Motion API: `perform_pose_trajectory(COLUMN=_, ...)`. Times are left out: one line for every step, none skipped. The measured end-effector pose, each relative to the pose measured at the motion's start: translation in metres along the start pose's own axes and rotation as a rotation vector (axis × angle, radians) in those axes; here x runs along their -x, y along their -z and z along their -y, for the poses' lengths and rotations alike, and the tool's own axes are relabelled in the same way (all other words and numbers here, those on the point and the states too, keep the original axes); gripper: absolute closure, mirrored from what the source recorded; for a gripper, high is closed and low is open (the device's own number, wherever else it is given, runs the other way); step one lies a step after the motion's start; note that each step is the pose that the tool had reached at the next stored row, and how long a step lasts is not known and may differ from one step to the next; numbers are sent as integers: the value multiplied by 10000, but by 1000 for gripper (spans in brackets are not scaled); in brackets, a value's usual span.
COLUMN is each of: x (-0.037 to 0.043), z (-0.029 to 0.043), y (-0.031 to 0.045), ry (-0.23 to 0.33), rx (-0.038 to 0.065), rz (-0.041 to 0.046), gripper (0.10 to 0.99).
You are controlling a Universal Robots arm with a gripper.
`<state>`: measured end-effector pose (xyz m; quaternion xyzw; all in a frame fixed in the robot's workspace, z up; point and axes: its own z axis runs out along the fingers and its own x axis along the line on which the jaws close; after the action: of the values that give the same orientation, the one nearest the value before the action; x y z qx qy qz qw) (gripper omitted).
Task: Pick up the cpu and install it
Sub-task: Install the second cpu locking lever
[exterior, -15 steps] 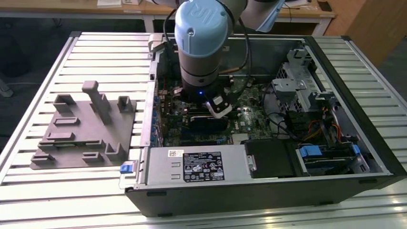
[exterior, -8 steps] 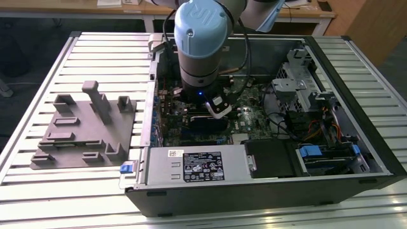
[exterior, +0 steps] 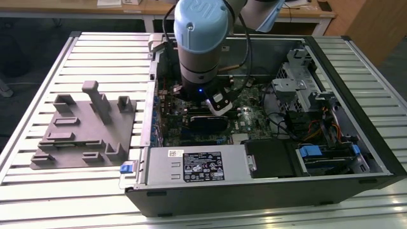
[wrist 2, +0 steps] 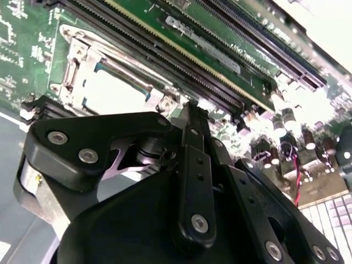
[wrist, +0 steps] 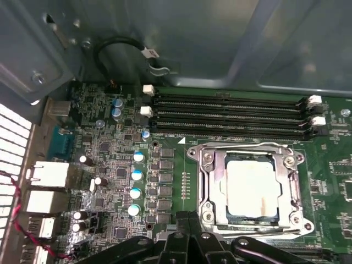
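Observation:
The cpu [wrist: 250, 187], a pale silvery square chip, lies flat in the motherboard socket, with the metal socket frame [wrist: 204, 190] around it. It shows in both wrist views, and in the second wrist view the cpu [wrist 2: 113, 94] sits just beyond the black gripper linkage. My gripper [wrist: 190, 217] hovers beside the socket, shut, with nothing seen between its fingers. In the exterior view the gripper [exterior: 219, 106] hangs inside the open computer case [exterior: 356, 119], low over the green motherboard [exterior: 251, 119]. In the second wrist view the gripper [wrist 2: 190, 107] points at the board next to the memory slots [wrist 2: 181, 60].
Several black memory slots [wrist: 225, 113] run beside the socket. A row of capacitors [wrist: 136, 184] stands on its other side. A grey fixture plate [exterior: 83, 136] lies on the slatted table at the exterior view's left. A labelled power supply box [exterior: 203, 164] and drive bays [exterior: 324, 157] fill the case's near side.

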<state>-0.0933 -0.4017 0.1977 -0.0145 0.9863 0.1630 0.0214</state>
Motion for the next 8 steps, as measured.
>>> perform_pose_trajectory(x=1, z=-8, y=23, ry=0, rx=0, rz=0, gripper=980)
perform_pose_trajectory(x=2, z=-16, y=47, ry=0, rx=0, rz=0, gripper=980)
perform_pose_trajectory(x=4, z=-24, y=73, ry=0, rx=-1, rz=-1, gripper=980)
perform_pose_trajectory(x=5, z=-34, y=100, ry=0, rx=0, rz=0, gripper=980)
perform_pose_trajectory(x=7, z=-44, y=128, ry=0, rx=-1, rz=0, gripper=980)
perform_pose_trajectory(x=8, z=-53, y=157, ry=0, rx=-1, rz=-1, gripper=980)
perform_pose_trajectory(x=9, z=-62, y=183, ry=0, rx=-1, rz=-1, gripper=980)
perform_pose_trajectory(x=11, z=-71, y=209, ry=0, rx=0, rz=0, gripper=980)
